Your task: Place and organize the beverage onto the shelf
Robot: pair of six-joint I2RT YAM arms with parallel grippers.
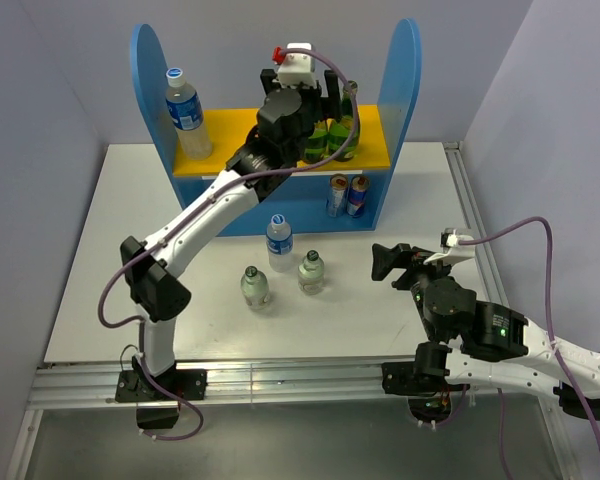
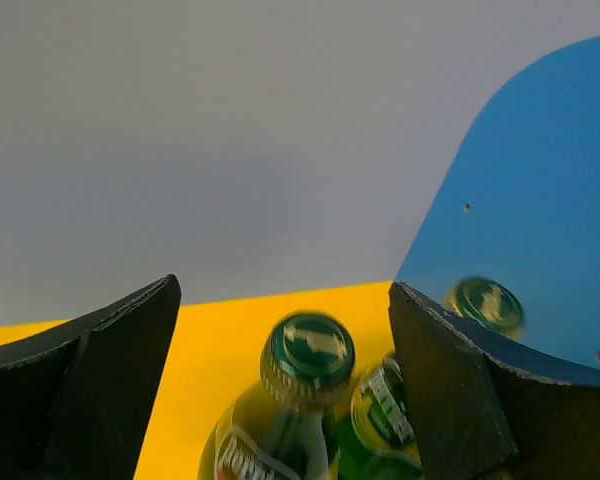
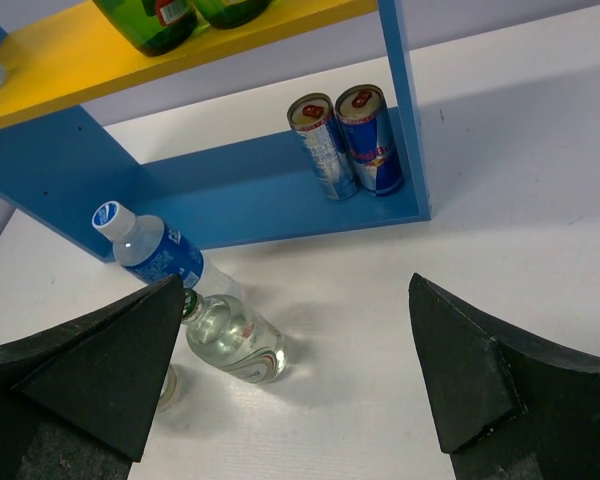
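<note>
Nearest, right gripper (image 3: 295, 300), fingers wide apart, beside two clear glass bottles (image 1: 255, 287) and one water bottle (image 1: 279, 243). Farther, shelf (image 1: 405, 70) at table's (image 1: 100, 300) back: two cans (image 1: 338, 196) on base; up top, second water bottle (image 1: 187, 110), at least two green bottles (image 1: 320, 140), left gripper (image 2: 282, 300) spread around one.

White counter (image 1: 100, 300) set within an enclosure of plain, pale grey-lilac panels: a back wall (image 1: 280, 30), a left wall (image 1: 30, 180) and a right wall (image 1: 560, 120), each meeting an edge of the counter. An aluminium rail (image 1: 280, 385) runs along the near edge and a side rail (image 1: 472, 215) along the right. A grey surface (image 1: 310, 445) lies below the near rail. Lighting is soft and even, with faint shadows on the counter.
</note>
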